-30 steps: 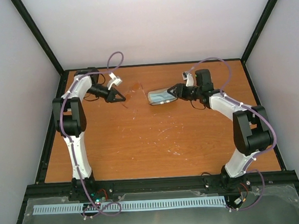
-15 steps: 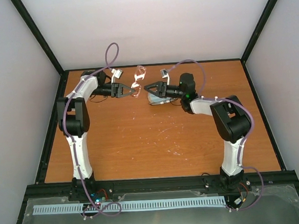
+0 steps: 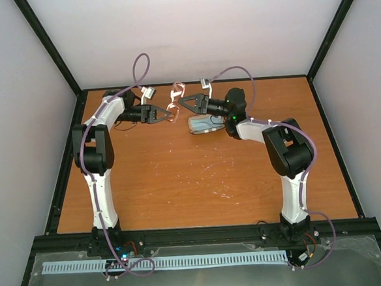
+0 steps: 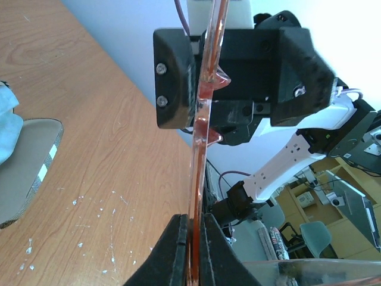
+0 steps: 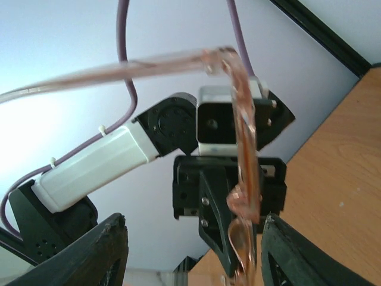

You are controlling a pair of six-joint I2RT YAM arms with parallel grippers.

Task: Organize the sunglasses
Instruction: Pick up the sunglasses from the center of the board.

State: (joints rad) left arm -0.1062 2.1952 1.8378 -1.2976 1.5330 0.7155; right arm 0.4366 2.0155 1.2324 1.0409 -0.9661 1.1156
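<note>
Above and beside case (image 3: 205, 124): sunglasses (image 3: 176, 99) held in air, left gripper (image 3: 167, 115) clamped on lens edge. Right gripper (image 3: 182, 101) spread wide, facing them, probably to fold arm.

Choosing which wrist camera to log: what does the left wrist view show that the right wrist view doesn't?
Only left wrist: the grey case and blue cloth lying on the table. Only right wrist: one temple arm of the sunglasses stretching across the top. Both: the left gripper shut on the sunglasses, the right gripper open facing them, and some table.
</note>
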